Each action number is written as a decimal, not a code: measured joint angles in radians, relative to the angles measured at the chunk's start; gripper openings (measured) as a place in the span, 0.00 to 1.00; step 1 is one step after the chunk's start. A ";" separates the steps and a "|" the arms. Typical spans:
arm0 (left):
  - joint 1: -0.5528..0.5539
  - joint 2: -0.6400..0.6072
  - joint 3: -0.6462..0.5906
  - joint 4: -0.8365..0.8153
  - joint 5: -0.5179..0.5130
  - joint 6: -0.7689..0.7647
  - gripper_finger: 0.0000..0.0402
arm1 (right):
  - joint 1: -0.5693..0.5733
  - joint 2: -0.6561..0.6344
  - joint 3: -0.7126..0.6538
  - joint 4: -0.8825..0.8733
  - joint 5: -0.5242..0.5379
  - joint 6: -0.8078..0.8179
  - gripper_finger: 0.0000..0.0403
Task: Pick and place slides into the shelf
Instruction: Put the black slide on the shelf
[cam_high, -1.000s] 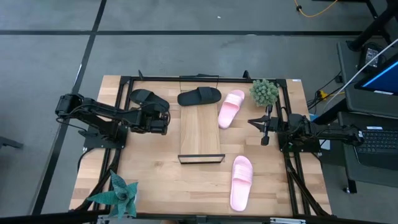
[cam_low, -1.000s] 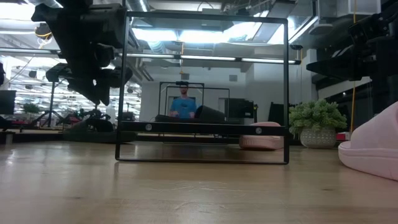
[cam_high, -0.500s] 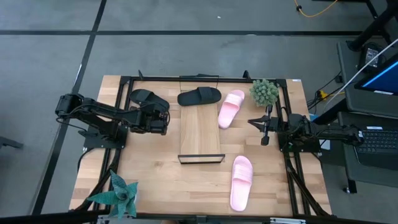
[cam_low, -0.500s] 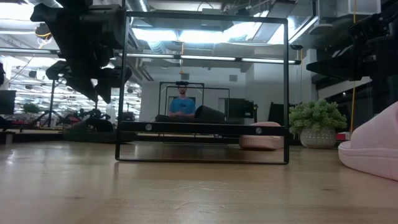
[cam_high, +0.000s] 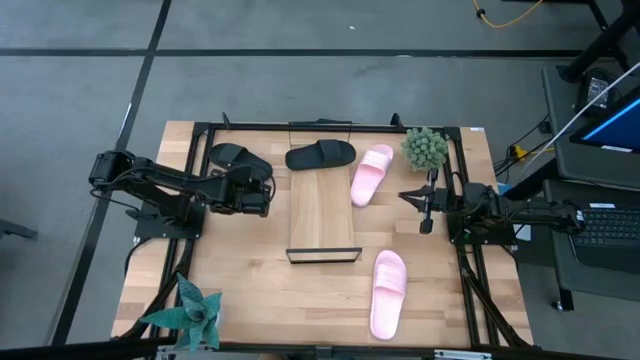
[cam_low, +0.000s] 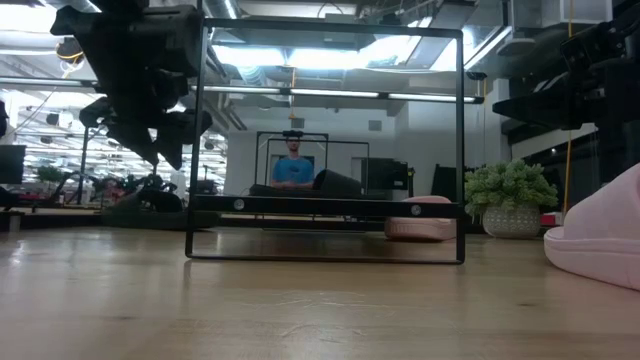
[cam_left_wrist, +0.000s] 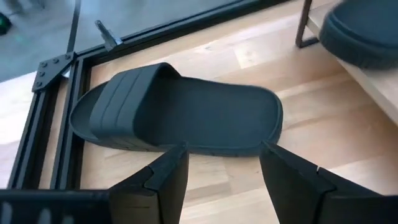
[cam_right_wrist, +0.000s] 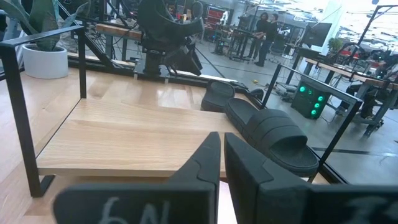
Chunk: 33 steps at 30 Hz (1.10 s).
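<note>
We log one matte black slide (cam_high: 320, 155) on the light-wood shelf's (cam_high: 322, 215) 12 o'clock end; three remain. Left fingers (cam_left_wrist: 165, 180) spread beside another black slide (cam_left_wrist: 174, 116); right fingers (cam_right_wrist: 202, 165) pressed together.

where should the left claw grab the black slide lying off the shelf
Take the black slide across its bare heel end, coming straight down with the open left claw. It lies flat and sole-down, so one finger can go on each long side edge.
</note>
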 joint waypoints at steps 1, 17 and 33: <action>0.005 0.000 0.000 -0.002 -0.012 -0.037 0.47 | 0.000 0.000 0.000 0.000 0.000 0.000 0.06; 0.173 0.044 0.000 -0.072 -0.038 -0.199 0.47 | 0.000 0.000 0.000 0.015 0.000 0.001 0.06; 0.261 0.173 0.000 -0.072 -0.013 -0.081 0.47 | 0.000 0.000 0.000 0.015 0.000 0.001 0.06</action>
